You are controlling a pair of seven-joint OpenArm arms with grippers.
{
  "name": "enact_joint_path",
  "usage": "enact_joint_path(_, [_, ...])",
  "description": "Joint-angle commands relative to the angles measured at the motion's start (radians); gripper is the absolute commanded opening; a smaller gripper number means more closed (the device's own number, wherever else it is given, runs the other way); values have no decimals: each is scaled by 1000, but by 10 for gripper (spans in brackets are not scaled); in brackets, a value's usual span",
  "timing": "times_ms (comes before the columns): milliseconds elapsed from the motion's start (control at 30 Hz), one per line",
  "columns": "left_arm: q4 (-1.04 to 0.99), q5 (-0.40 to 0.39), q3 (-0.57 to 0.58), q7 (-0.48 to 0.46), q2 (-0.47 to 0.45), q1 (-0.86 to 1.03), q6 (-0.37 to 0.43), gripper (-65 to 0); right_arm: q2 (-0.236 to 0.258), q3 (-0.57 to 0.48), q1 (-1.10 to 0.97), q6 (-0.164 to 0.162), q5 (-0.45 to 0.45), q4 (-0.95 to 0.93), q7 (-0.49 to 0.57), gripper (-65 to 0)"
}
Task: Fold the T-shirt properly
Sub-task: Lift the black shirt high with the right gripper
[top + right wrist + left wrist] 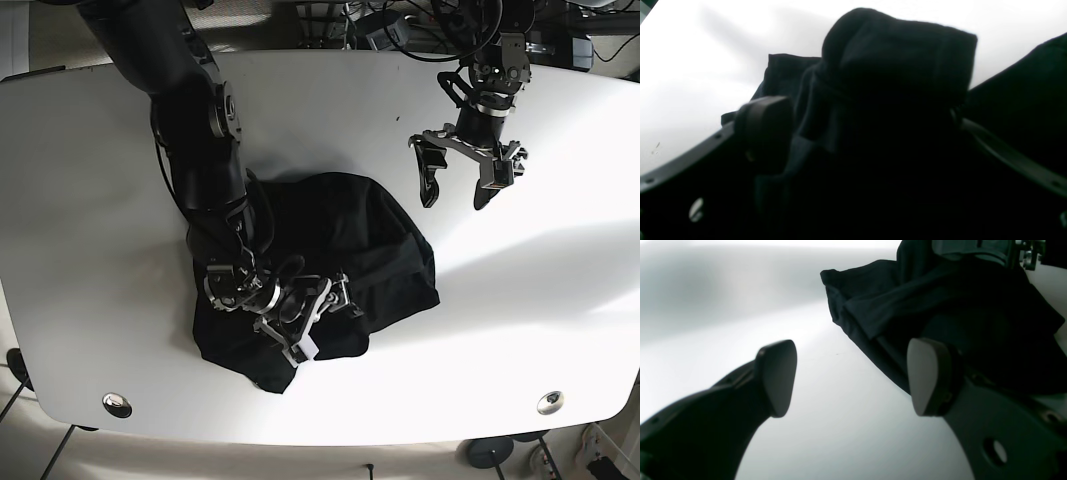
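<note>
The black T-shirt (350, 220) lies crumpled in a heap on the white table (540, 300), left of centre. My right gripper (322, 318) rests low on the heap's front part. In the right wrist view its jaws stand wide apart (860, 126), with a bunched hump of the shirt (900, 50) filling the gap; one finger pad (763, 130) shows, the other is hidden by cloth. My left gripper (453, 198) is open and empty above the bare table, to the right of the shirt. In the left wrist view (853, 376) the shirt's edge (940, 300) lies beyond its right finger.
Cables and equipment (400, 25) sit along the table's far edge. Two round metal fittings (117, 403) (549, 402) are near the front corners. Bare table surface lies right of the shirt and along the left side.
</note>
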Motion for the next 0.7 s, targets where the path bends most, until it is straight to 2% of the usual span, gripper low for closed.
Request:
enact_joint_path(33, [17, -6, -1, -27, -4, -4, -3, -167, -7, 1, 21, 7, 15, 14, 24, -111])
enact_joint_path(100, [16, -6, -2, -27, -4, -7, -3, -167, -36, 0, -4, 7, 12, 15, 18, -111])
enact_joint_path(233, [16, -6, -2, -27, -4, -7, -3, -167, -61, 4, -7, 7, 16, 15, -33, -111])
enact_joint_path(367, [16, -5, -2, -27, -4, -8, -3, -167, -68, 4, -5, 7, 16, 15, -35, -114])
enact_joint_path(433, [16, -5, -4, -27, -4, -8, -3, -167, -70, 1, -5, 7, 16, 15, -35, -154])
enact_joint_path(500, [14, -5, -4, -27, -4, -8, -3, -167, -70, 1, -5, 7, 16, 15, -35, -238])
enact_joint_path(567, [14, -5, -4, -27, -4, -8, -3, -167, -70, 0, -2, 6, 16, 15, -35, -252])
enact_joint_path(633, [14, -5, -4, -27, -4, -8, -3, -167, -70, -12, -2, -16, 16, 15, -38, -254])
enact_joint_path(667, [14, -5, -4, -27, -4, -8, -3, -167, -70, -40, -4, -43, 18, 15, -36, -262])
enact_joint_path(700, [14, -5, -4, -27, -4, -8, -3, -167, -70, -63, -7, -91, 18, 15, -35, -265])
